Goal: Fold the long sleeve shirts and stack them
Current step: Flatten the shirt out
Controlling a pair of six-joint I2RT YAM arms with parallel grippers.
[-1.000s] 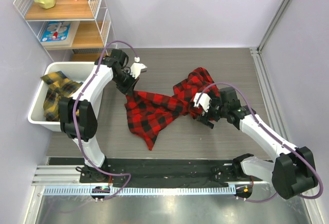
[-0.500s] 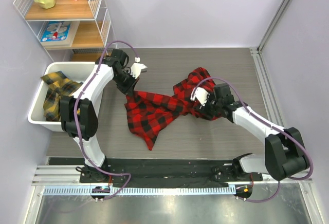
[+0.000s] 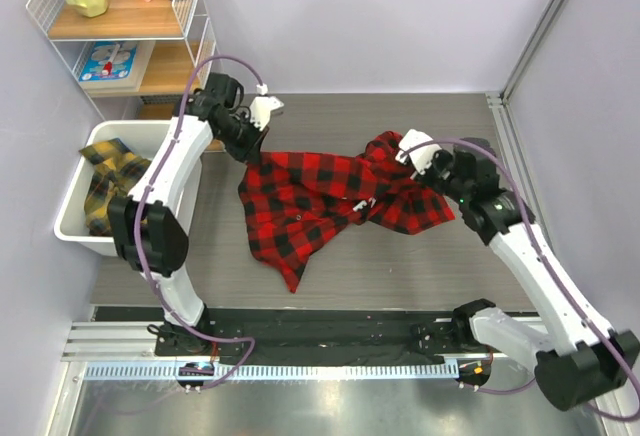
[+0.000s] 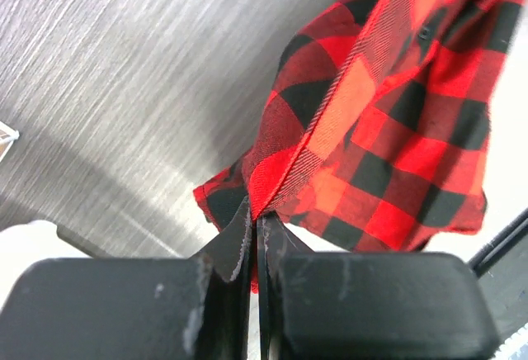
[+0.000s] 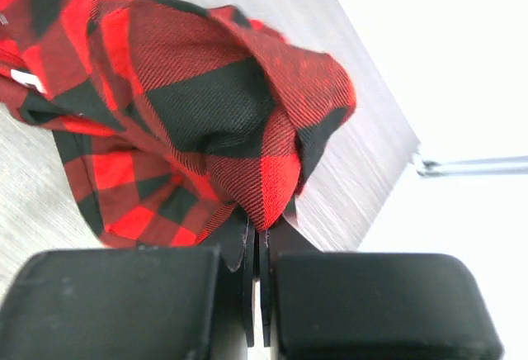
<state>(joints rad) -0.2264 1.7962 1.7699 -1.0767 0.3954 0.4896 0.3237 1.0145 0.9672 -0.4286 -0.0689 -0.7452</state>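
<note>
White plastic bin [image 3: 135,132] sits left of the left tool, with a yellow-and-black checked flannel shirt [image 3: 105,181] bunched inside. Left tool [image 4: 254,229] is pinched tight on a hem edge of the red-and-black checked flannel shirt [image 3: 320,201]. That shirt spans between both tools, its middle and lower tail spread on the grey wood-grain surface [image 3: 330,121]. Right tool [image 5: 257,226] is clamped on a bunched fold at the shirt's other end, with cloth draping away from its tips.

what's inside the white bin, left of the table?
Crumpled yellow-and-black checked flannel lies in the white bin. Whether that is one shirt or several cannot be told; the folds cover whatever lies beneath.
</note>
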